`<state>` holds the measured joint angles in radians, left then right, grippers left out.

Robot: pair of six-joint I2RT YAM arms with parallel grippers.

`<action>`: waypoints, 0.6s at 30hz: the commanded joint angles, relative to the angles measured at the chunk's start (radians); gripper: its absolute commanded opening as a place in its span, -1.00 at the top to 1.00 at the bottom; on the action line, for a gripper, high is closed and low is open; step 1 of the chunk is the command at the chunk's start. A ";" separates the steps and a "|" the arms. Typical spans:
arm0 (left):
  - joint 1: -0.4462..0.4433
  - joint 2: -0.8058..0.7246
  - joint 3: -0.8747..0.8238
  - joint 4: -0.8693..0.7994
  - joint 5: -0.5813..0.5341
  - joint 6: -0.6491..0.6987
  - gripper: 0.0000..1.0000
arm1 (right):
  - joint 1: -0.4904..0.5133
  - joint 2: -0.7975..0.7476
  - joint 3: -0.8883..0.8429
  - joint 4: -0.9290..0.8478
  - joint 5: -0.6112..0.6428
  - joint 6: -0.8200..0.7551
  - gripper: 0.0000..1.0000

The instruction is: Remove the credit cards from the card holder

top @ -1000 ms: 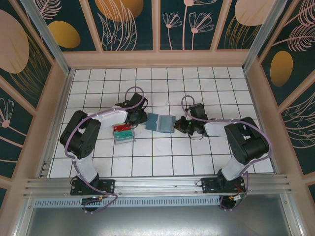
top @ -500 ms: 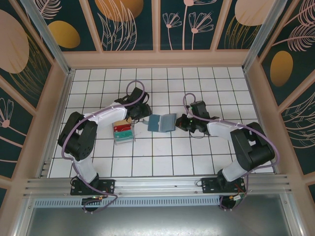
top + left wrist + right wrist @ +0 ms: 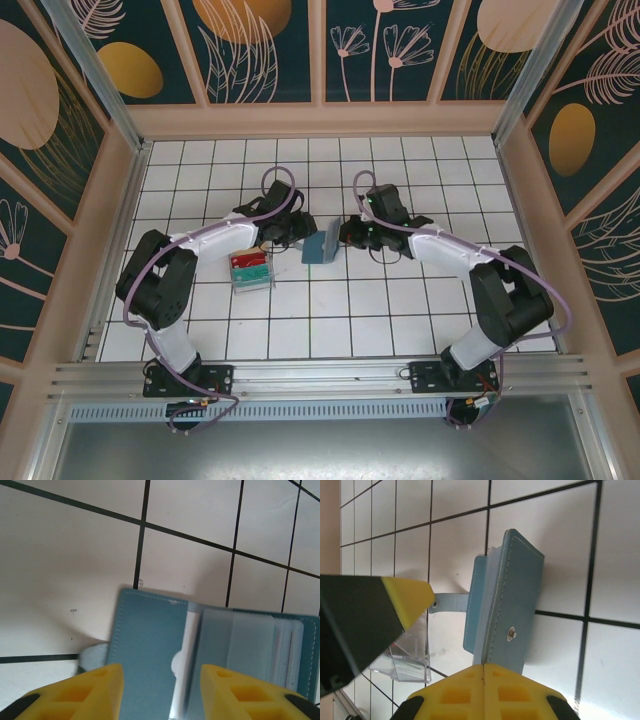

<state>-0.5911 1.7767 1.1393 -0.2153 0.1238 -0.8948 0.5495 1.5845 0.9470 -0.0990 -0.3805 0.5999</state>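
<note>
Card holder mid-table beside clear tray – one flap pinched and tilted up by right gripper, likely to bare pockets; left gripper spread over open side, poised for credit cards – judged not yet out

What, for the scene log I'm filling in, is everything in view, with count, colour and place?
card holder: one, teal-blue, table centre, tilted up between the grippers
clear tray: one, red and green contents, left of the holder
table: one, white tiles with dark grid lines
walls: dark teal leaf-print panels, around the table
left gripper: one, yellow pads, open, astride the holder
right gripper: one, yellow pads, shut on the holder's flap
</note>
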 commanded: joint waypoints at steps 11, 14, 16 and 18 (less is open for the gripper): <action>-0.003 -0.038 -0.021 0.030 0.019 -0.015 0.10 | 0.004 0.019 0.013 -0.059 0.041 -0.020 1.00; -0.003 -0.039 -0.020 0.036 0.022 -0.017 0.10 | 0.006 0.025 0.024 -0.063 0.042 -0.020 1.00; -0.003 -0.038 -0.022 0.038 0.026 -0.015 0.10 | 0.009 0.028 0.030 -0.066 0.039 -0.021 1.00; -0.003 -0.037 -0.028 0.047 0.030 -0.018 0.10 | 0.021 0.039 0.059 -0.081 0.040 -0.026 1.00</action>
<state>-0.5915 1.7592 1.1278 -0.2001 0.1352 -0.9001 0.5575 1.6039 0.9527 -0.1505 -0.3408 0.5991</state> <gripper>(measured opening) 0.451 0.053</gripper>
